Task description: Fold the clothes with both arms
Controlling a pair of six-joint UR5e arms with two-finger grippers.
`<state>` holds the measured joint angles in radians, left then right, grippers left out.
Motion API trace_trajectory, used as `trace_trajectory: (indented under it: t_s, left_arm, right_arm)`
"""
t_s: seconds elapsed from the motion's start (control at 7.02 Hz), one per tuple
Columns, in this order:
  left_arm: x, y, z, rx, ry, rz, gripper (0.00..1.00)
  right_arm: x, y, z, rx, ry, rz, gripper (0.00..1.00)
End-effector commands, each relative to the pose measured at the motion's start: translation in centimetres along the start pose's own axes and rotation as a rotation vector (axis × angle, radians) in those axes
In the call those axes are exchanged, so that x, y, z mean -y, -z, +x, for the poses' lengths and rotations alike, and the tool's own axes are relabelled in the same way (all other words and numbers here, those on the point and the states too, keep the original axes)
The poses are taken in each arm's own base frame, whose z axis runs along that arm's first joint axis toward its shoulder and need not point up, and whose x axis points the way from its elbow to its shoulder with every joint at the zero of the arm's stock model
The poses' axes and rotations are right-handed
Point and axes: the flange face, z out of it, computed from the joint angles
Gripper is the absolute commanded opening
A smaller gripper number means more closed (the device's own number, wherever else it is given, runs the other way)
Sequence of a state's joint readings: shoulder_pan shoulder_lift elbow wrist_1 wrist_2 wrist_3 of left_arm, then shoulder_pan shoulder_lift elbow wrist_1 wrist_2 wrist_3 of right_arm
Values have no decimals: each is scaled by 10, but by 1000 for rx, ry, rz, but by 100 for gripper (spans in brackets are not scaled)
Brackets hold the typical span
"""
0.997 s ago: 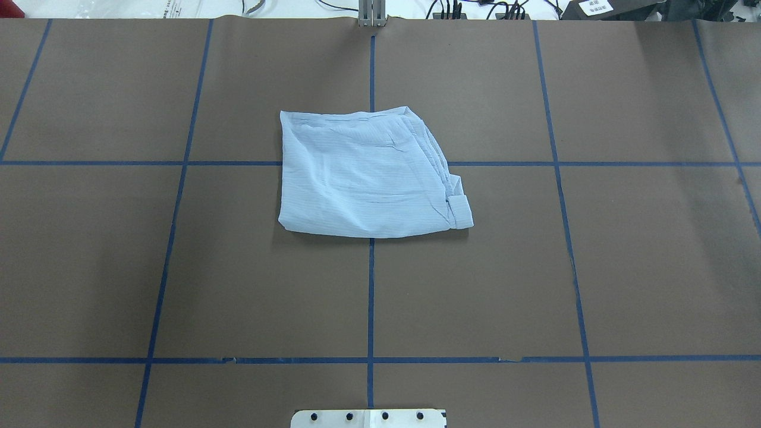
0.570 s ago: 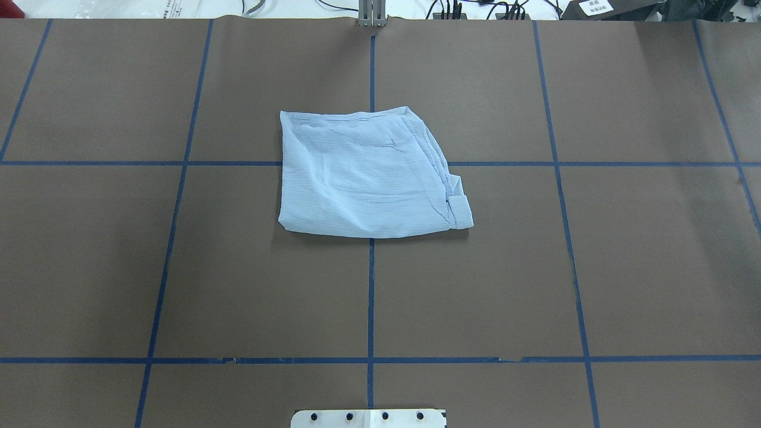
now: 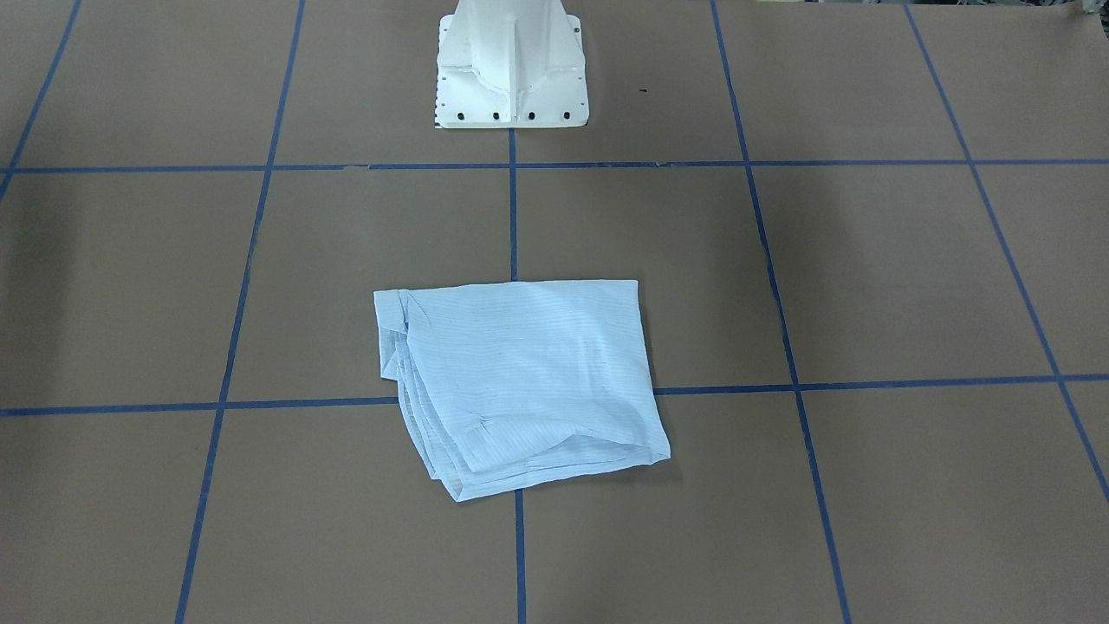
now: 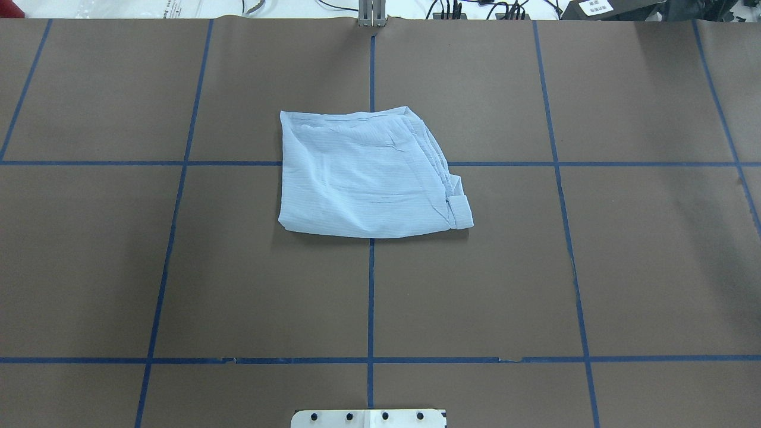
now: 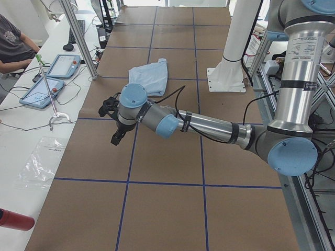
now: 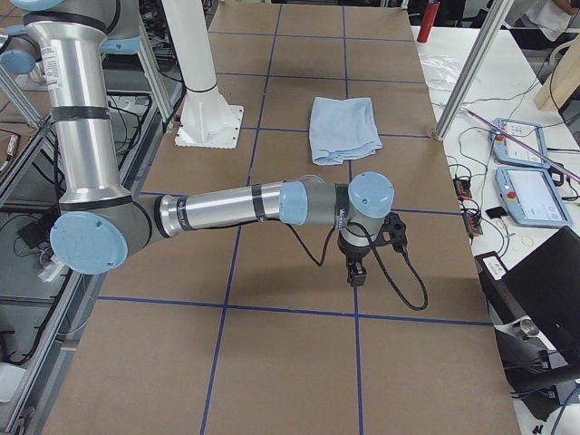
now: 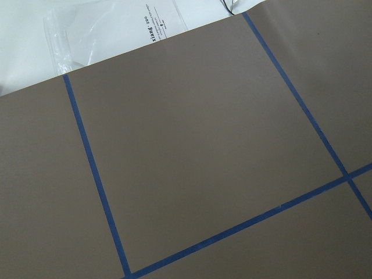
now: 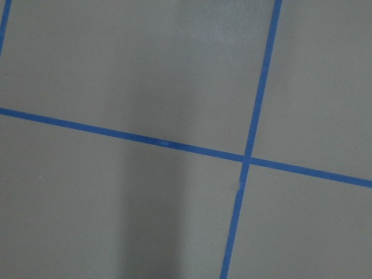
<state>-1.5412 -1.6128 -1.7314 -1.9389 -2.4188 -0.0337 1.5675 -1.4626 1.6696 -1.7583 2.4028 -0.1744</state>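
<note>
Nothing moved — thin, creased shirt lies folded; left claw, right claw: cannot tell.

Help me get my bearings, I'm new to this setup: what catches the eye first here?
A pale blue shirt, folded into a rumpled square, lies at the middle of the brown table where blue tape lines cross. The left arm and the right arm stretch high over bare table at opposite ends, neither touching the shirt.

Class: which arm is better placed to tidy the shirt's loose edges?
Right, probably. The left arm and right arm both hang clear of the shirt, but its loose layered edges face the robot's right.
</note>
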Motion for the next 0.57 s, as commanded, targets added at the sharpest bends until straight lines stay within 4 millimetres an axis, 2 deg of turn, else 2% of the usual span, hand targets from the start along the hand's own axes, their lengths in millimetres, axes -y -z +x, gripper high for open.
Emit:
trace_trajectory:
  t_s: [0.0, 0.14, 0.28, 0.43]
  left_arm:
    - [-39, 5, 2, 9, -15, 18, 100]
    - [-41, -6, -9, 5, -3, 4, 100]
    - [-39, 10, 13, -35, -26, 25, 100]
    - [-38, 11, 14, -38, -26, 24, 100]
  right_arm:
    - [-36, -3, -24, 7, 39, -3, 100]
    - [-28, -8, -35, -5, 68, -13, 100]
    - [-23, -2, -40, -13, 80, -2, 100]
    - [-15, 5, -48, -20, 98, 12, 100]
